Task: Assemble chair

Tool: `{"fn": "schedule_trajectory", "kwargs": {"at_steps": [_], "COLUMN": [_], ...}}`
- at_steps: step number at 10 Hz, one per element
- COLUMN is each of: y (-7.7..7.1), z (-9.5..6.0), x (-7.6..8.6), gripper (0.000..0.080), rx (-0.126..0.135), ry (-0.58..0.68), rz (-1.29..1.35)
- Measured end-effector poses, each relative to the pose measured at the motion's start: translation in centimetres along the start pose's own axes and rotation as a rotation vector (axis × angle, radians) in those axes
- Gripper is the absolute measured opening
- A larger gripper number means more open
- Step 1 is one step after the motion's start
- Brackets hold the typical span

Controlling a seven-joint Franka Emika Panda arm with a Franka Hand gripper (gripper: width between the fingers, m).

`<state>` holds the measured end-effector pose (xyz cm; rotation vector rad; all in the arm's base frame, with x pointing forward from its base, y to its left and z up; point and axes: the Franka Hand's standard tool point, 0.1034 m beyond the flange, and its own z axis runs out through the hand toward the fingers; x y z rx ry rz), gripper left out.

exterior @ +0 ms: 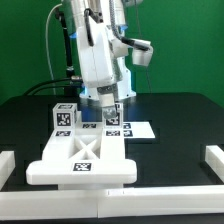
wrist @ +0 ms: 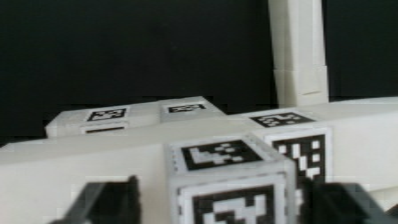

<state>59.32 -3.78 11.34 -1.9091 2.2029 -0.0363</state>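
One chair (exterior: 84, 152) part beneath tool (exterior: 104, 97)

A marker board (exterior: 140, 129) lies on the black table (exterior: 180, 115) between white border rails (exterior: 214, 160).

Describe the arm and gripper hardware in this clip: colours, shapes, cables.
The arm is glossy white with rounded, bulky segments and darker patches at the joints. A black cable runs down beside it on the exterior view's left, and a blue light glows near it. The gripper is mostly white; in the wrist view its fingers show as two black, blurred shapes. No markings are legible on the arm.
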Motion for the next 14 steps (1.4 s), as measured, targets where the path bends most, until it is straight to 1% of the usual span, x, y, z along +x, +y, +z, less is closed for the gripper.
{"fn": "schedule_trajectory", "kwargs": {"at_steps": [1,2,3,4,5,6,7,8,9,14], "y": [0.0,0.0,-0.1,0.0,-0.2,-0.7,-1.0,-0.8,-0.7,-0.7], "z": [0.0,0.0,-0.4,-1.2,-2.5,-4.7,-6.5,-6.9,-6.7,-6.6], "x": [0.0,-0.1,-0.8,-1.5,-2.0,-2.8,-3.8,-4.8,-4.8,-4.7], "gripper": [0.0593,0.0634,0.0634,0.0647,0.0647,0.0649,0.0649,0.0649,0.0649,0.0649], "rx": [0.0,0.0,0.003,0.011,0.025,0.044,0.054,0.056,0.052,0.051], "ry": [0.0,-0.001,-0.009,-0.018,-0.032,-0.063,-0.09,-0.1,-0.098,-0.098], "rz": [0.0,-0.001,-0.008,-0.016,-0.017,-0.015,-0.021,-0.027,-0.033,-0.033]}}
